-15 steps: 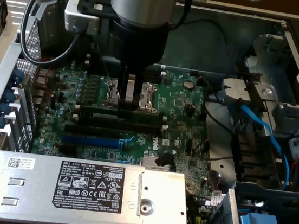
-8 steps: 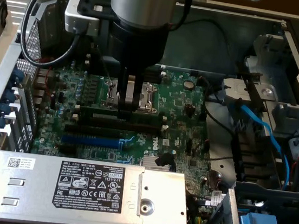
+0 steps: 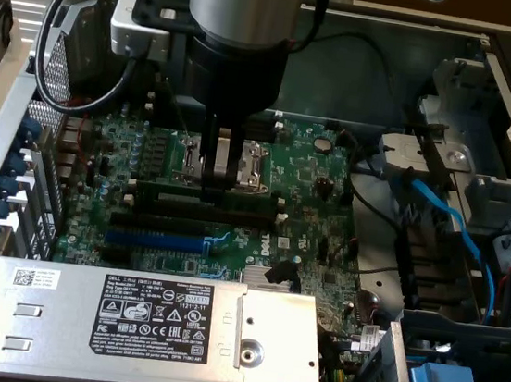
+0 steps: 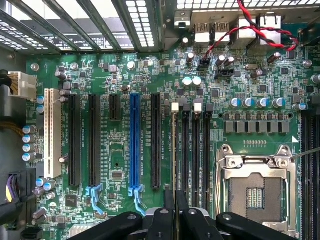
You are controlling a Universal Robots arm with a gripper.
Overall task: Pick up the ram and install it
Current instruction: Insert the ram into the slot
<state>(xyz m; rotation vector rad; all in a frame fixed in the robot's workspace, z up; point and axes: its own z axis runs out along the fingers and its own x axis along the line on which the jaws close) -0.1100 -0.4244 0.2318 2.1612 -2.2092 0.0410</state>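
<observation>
The ram [image 3: 170, 190] is a long dark-green stick standing on edge over the black memory slots [image 3: 233, 218] of the motherboard. My gripper [image 3: 219, 183] comes straight down on its middle, and the fingers are shut on its top edge. In the wrist view the ram [image 4: 174, 150] shows edge-on as a thin pale line along the memory slot nearest the expansion slots, running up from between my closed gripper [image 4: 174, 202]. The other memory slots [image 4: 195, 150] beside it are bare. Whether the ram is fully seated, I cannot tell.
The open CPU socket [image 4: 255, 190] lies right beside the memory slots. A blue expansion slot [image 4: 134, 145] and black ones sit on the other side. The power supply [image 3: 128, 320] borders the board in front, and a blue cable [image 3: 448, 219] and drive bays are on the exterior view's right.
</observation>
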